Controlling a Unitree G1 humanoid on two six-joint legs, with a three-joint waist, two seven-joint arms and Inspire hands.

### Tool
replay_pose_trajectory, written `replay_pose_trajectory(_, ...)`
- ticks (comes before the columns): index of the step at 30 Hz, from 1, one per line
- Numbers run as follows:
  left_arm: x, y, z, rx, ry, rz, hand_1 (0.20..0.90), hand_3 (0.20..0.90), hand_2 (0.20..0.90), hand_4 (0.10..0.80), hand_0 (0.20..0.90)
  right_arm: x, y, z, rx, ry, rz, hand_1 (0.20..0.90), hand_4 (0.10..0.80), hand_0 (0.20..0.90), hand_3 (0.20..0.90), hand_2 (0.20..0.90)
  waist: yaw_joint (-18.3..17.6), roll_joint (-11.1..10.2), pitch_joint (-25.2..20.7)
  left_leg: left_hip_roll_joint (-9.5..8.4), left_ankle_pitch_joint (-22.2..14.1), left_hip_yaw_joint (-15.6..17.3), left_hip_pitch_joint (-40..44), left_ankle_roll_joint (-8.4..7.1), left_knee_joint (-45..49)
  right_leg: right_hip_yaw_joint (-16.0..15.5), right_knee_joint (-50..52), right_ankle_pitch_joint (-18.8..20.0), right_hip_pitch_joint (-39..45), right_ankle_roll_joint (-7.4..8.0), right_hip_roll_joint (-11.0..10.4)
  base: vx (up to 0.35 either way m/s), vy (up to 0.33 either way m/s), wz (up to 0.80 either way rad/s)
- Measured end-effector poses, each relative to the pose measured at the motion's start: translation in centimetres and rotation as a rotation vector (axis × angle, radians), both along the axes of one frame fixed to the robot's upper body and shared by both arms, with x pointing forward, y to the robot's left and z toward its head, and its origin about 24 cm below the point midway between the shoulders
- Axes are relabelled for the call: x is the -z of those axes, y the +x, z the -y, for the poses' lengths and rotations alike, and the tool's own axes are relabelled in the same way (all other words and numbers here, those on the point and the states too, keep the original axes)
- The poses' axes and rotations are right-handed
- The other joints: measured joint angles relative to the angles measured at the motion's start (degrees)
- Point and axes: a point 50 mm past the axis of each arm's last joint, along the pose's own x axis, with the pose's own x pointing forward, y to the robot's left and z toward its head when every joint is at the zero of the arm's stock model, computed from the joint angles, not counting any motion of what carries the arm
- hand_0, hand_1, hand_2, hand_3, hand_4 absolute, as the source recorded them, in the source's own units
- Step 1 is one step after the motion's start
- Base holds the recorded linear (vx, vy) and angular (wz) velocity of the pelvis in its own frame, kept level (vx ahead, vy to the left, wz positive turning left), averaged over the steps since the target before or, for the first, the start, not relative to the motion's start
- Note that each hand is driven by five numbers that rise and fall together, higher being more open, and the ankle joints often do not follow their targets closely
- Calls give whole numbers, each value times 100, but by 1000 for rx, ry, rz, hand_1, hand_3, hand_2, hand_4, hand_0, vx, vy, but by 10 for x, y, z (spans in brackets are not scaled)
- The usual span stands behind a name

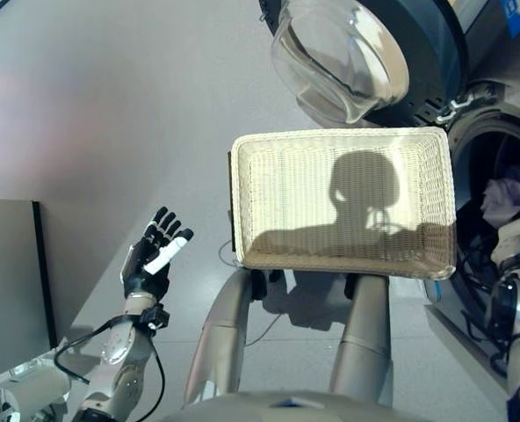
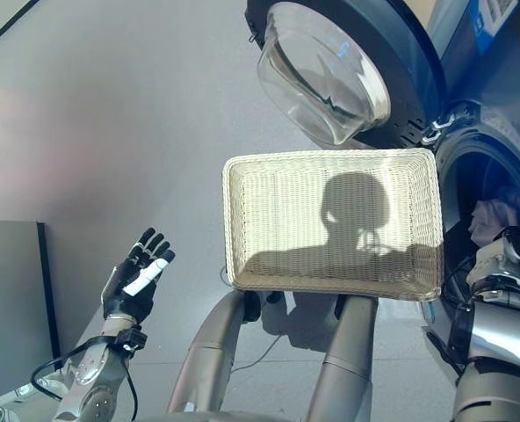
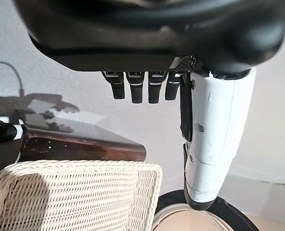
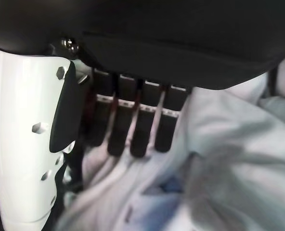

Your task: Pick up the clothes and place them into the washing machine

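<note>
The wicker basket (image 1: 242, 202) rests by the washing machine and holds no clothes; it also shows in the left wrist view (image 3: 75, 197). Pale clothes (image 1: 506, 195) lie inside the machine's drum (image 1: 475, 167). My right hand (image 1: 516, 242) is inside the drum opening just below them. In the right wrist view its fingers (image 4: 133, 125) are curled right over the pale cloth (image 4: 229, 159) and grip nothing. My left hand (image 1: 152, 259) is held up open and empty at the lower left, well clear of the basket; its fingers (image 3: 137, 89) are straight.
The machine's round glass door (image 1: 339, 57) stands swung open above the basket. The dark brown box (image 3: 84, 144) lies under the basket. A grey panel (image 1: 10, 272) stands at the far left, with bare grey floor (image 1: 111, 105) between.
</note>
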Motion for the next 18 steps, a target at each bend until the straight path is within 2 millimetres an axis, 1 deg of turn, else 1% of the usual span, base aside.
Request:
replay_pose_trajectory(3,0,0,0,-1,0,5,900,900,900,800,900,9,4,-5,-57,12,-50,900,800,900,900,900,2,-32,22,10,-2,-6,-4,1,17,-5,14,0,2,0,2,0,0,0)
replay_pose_trajectory(7,-1,0,-1,1,2,6,900,900,900,800,900,19,10,-13,-156,-18,-183,900,800,900,900,900,14,-108,73,30,-4,-5,-9,-2,49,-8,27,0,5,0,15,0,0,0)
replay_pose_trajectory(11,-1,0,-1,2,3,6,900,900,900,800,900,24,12,-16,-207,-42,-259,900,800,900,900,900,25,-137,93,30,-5,-4,-15,-4,59,-7,30,0,5,0,10,0,0,0)
replay_pose_trajectory(18,-1,0,-2,0,5,10,900,900,900,800,900,28,16,-20,-297,-62,-339,900,800,900,900,900,31,-135,92,38,-10,-5,-12,-13,63,-7,39,1,3,-2,17,0,0,0)
